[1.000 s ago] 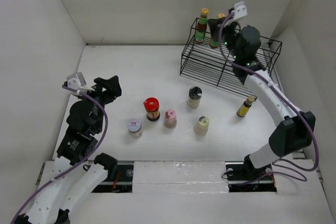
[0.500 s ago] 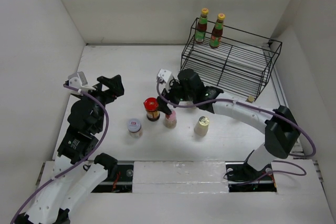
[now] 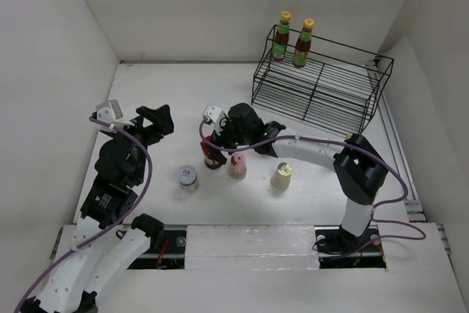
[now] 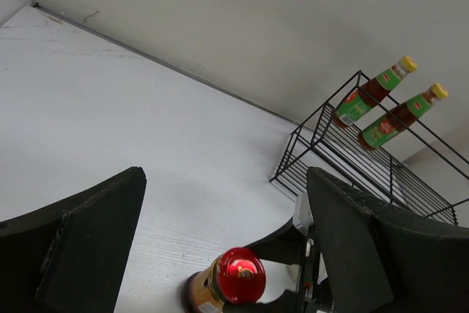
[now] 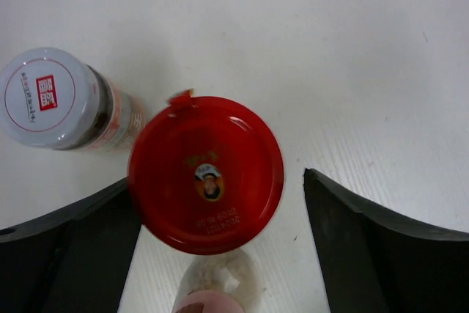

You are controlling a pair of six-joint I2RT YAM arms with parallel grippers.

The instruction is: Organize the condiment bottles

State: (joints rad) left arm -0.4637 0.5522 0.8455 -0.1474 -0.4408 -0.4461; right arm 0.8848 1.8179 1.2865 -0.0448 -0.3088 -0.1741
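The red-lidded jar (image 5: 207, 174) stands on the table between the fingers of my open right gripper (image 5: 218, 179). The left finger is close to the lid and the right finger (image 5: 381, 247) is apart from it. From above, the right gripper (image 3: 218, 148) covers most of that jar (image 3: 212, 160). A white-lidded jar (image 3: 187, 177), a pink-capped shaker (image 3: 237, 166) and a cream-capped shaker (image 3: 282, 175) stand nearby. Two yellow-capped sauce bottles (image 3: 281, 37) (image 3: 303, 44) stand on the rack's top shelf. My left gripper (image 3: 154, 119) hangs open and empty to the left.
The black wire rack (image 3: 315, 86) stands at the back right, its lower shelves bare. My right arm stretches across the middle of the table from right to left. White walls close in the table on three sides.
My right arm left the rack, where the second sauce bottle now stands, and swung down and left over the red-lidded jar. Both grippers opened.
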